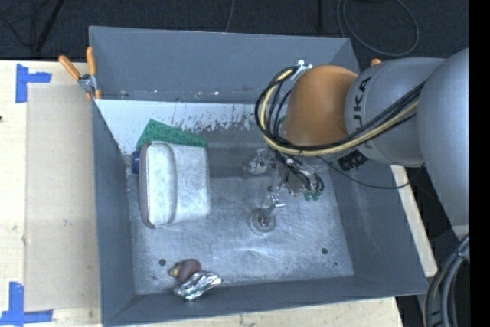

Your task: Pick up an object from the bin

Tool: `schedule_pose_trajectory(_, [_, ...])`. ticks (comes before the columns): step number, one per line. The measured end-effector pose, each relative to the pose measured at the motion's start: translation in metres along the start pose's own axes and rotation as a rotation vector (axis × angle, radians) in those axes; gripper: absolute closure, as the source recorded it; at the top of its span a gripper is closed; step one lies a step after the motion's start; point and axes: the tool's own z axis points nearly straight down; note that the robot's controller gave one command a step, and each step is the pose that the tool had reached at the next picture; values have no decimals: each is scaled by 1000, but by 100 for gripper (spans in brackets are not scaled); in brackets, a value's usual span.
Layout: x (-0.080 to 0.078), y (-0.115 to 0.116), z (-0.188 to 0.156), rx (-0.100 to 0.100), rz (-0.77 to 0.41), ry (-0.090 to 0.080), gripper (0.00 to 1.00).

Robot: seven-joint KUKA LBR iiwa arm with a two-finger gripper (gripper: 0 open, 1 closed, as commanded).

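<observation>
Foil (197, 286), brown lump (185, 268) and tin (174, 184) are lying apart from the gripper (265, 220); whether it is gaping I cannot tell; nothing is being lifted yet.

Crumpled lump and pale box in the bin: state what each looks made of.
The crumpled lump looks like metal foil: silvery, creased, with bright glints. The pale box seems to be dull metal or plastic: smooth, rounded corners, soft sheen; which one is unclear.

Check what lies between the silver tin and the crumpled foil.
In the camera view, a small brown lump sits beside the foil; toward the tin is bare bin floor.
</observation>
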Motion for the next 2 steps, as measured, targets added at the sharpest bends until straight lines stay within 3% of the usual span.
schedule_pose_trajectory(1, [-25,31,0,9,232,0,0])
schedule_pose_trajectory(2, [-25,33,-3,4,230,10,100])
